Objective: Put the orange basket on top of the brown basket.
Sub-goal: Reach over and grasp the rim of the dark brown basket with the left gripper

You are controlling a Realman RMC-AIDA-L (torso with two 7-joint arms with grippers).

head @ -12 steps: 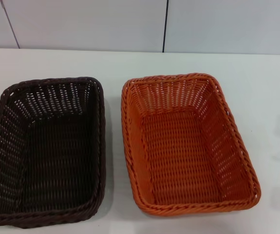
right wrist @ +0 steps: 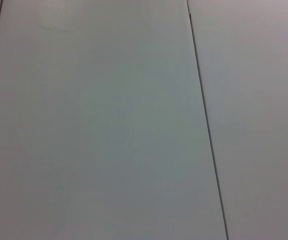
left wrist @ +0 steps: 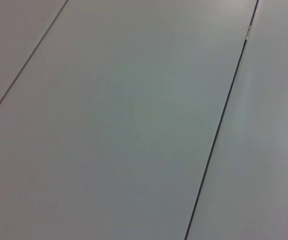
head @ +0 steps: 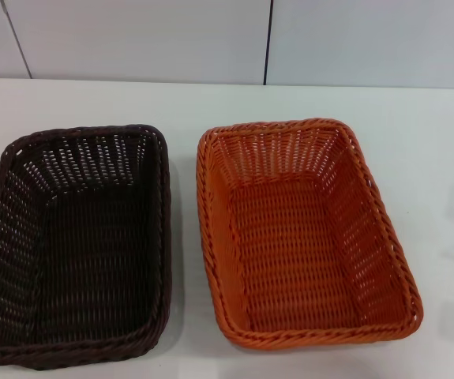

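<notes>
Two baskets sit side by side, apart, on the white table (head: pixel 416 118): the brown basket (head: pixel 73 245) at lower left of the head view, the orange basket (head: pixel 302 233) at centre right, both holding nothing. Both wrist views show only grey panels (left wrist: pixel 133 125) with dark seams; neither gripper appears anywhere.

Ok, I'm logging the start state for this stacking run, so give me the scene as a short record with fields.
orange basket: upright, empty, on the table's right side
brown basket: upright, empty, left of the orange one, a narrow gap between them
table: white
stacking: not yet done, baskets side by side
grippers: neither in view; both wrist views show only pale panels with dark seams
</notes>
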